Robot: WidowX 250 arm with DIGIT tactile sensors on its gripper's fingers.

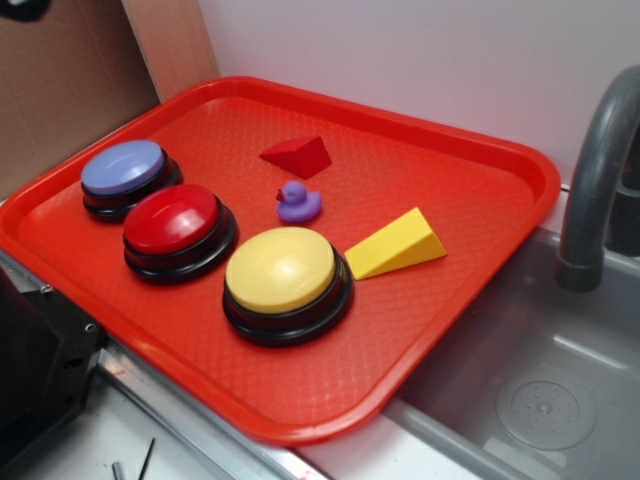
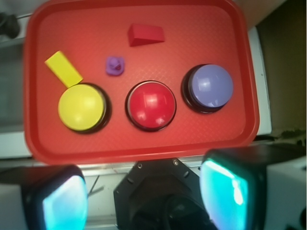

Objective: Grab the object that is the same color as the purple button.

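red tray (image 1: pixel 480 150) on counter beside grey sink (image 1: pixel 545 400) | purple duck (image 1: pixel 297 203) mid-tray | fingers (image 2: pixel 144 194) spread wide, empty

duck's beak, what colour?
Reddish, on an otherwise purple rubber duck. Shows best in the exterior view; the wrist view is too blurred to tell.

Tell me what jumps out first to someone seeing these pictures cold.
The bright red tray fills the scene, beside a grey sink. On it a row of three big domed buttons stands out: the purple button at the far end, a red button in the middle, a yellow button nearest. Behind them sits a tiny purple duck between a red wedge and a yellow wedge; the gripper is high up, almost out of the exterior view, jaws apart.
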